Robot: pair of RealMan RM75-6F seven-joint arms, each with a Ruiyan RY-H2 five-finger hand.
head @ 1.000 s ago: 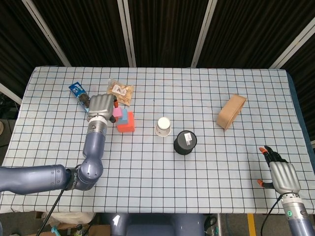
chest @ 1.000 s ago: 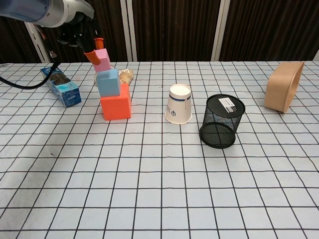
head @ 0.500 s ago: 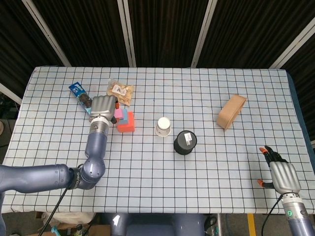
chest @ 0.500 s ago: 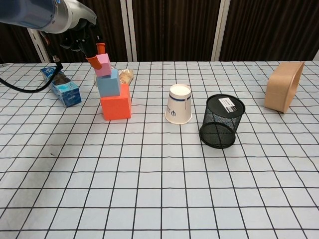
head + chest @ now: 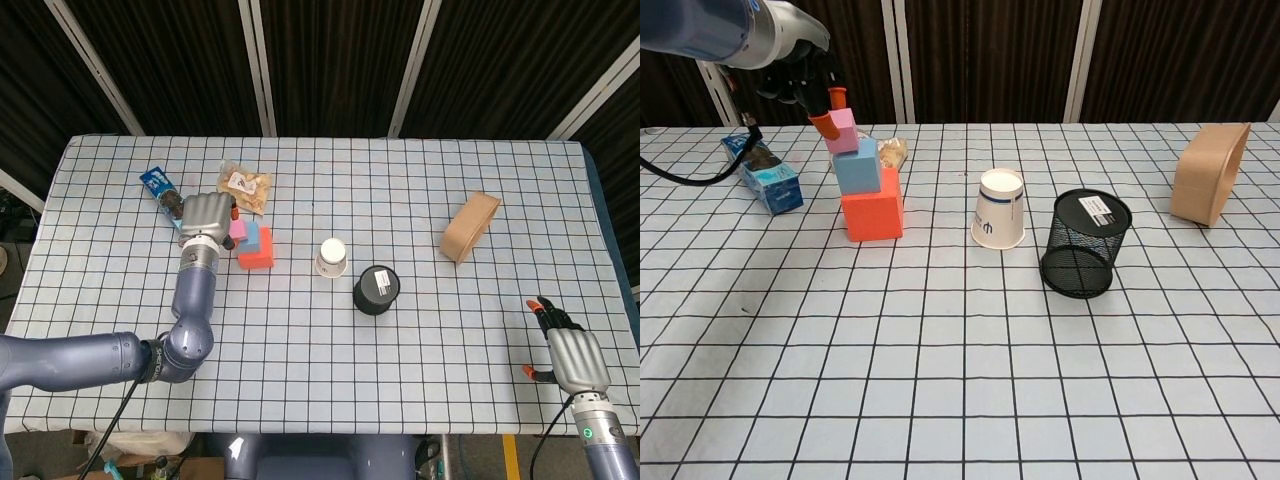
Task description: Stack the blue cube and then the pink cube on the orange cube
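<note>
The left hand pinches the pink cube in its fingers, resting it on the blue cube atop the orange cube, probably steadying it (it sits tilted). The right hand idles, fingers loosely spread.

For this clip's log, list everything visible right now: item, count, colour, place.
orange cube: 1, orange, table left, stack base
blue cube: 1, light blue, on the orange cube
pink cube: 1, pink, atop the blue cube
paper cup: 1, white, upside down, centre
mesh pen holder: 1, black, right of the cup
tan container: 1, tan, far right
blue packet: 1, blue, far left
snack bag: 1, clear, behind the stack
left robot hand: 1, grey, pinching the pink cube
right robot hand: 1, grey, near right table edge, empty
</note>
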